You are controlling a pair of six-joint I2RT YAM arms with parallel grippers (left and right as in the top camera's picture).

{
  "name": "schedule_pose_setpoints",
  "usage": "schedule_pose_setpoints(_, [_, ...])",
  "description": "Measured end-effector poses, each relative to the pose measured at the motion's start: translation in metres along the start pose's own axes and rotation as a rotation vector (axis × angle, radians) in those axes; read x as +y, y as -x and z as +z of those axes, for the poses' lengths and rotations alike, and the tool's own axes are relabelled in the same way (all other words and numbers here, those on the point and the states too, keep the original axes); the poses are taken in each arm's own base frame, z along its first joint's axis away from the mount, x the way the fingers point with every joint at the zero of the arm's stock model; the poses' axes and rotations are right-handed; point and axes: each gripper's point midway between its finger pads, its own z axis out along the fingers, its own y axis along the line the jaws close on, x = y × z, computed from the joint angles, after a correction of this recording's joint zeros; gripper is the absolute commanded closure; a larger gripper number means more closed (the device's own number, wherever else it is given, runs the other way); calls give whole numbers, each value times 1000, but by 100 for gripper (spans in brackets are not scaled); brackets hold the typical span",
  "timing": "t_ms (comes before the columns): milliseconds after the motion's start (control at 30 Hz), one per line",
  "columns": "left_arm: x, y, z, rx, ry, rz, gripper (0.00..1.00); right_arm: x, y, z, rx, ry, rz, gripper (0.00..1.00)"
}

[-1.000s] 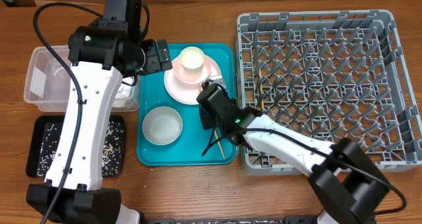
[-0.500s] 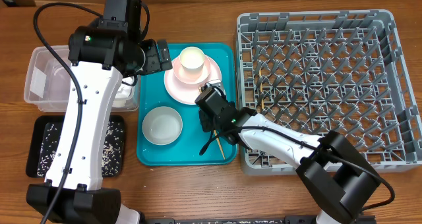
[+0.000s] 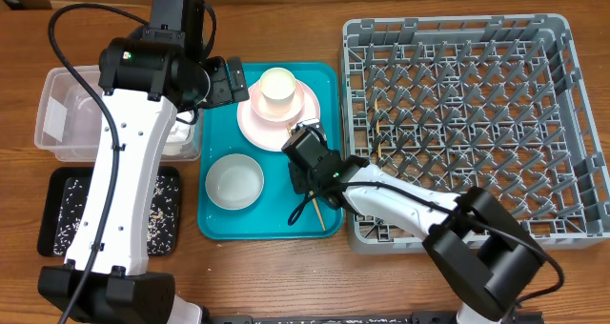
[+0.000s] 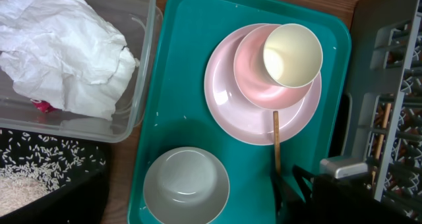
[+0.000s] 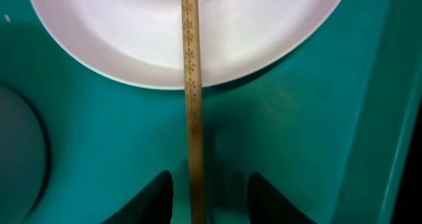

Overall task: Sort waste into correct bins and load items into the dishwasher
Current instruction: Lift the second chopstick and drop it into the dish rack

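On the teal tray, a white cup [image 4: 293,46] sits in a whitish-pink bowl [image 4: 254,79] on the pale pink plate [image 4: 231,112]. A grey-green bowl [image 4: 186,186] stands in front of them. A wooden chopstick [image 5: 191,85] rests from the plate's rim down onto the tray. My right gripper [image 5: 210,188] is open low over the tray, one finger on each side of the chopstick with a gap on both sides. My left gripper [image 3: 229,79] hangs open above the tray's left edge, holding nothing. The napkin [image 4: 66,46] and red packet [image 4: 43,105] lie in the clear tub [image 3: 57,114].
Rice grains [image 4: 33,178] lie in the black tray [image 3: 57,219] at the front left. The grey dish rack [image 3: 457,124] fills the right side, with a thin wooden stick [image 3: 379,138] among its pegs near the left wall. The teal tray [image 3: 276,219] touches the rack.
My right gripper has lowered slightly toward the tray and its arm has swung a little. The left arm and the dishes have not moved.
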Motion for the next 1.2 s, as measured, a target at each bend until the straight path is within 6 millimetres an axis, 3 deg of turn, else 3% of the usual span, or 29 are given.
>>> schedule_pose_setpoints(167, [0, 0, 0, 0, 0, 0, 0, 3, -5, 8, 18, 15, -2, 79])
schedule_pose_setpoints(400, [0, 0, 0, 0, 0, 0, 0, 5, -6, 10, 22, 27, 0, 81])
schedule_pose_setpoints(633, [0, 0, 0, 0, 0, 0, 0, 6, -7, 9, 26, 33, -1, 93])
schedule_pose_setpoints(800, [0, 0, 0, 0, 0, 0, 0, 7, -5, 5, 24, 39, 0, 96])
schedule_pose_setpoints(1000, [0, 0, 0, 0, 0, 0, 0, 16, 23, -34, -66, 90, 6, 96])
schedule_pose_setpoints(1133, [0, 0, 0, 0, 0, 0, 0, 19, 57, -90, -199, 135, -27, 96])
schedule_pose_setpoints(1200, [0, 0, 0, 0, 0, 0, 0, 11, 67, -114, -246, 123, -40, 96])
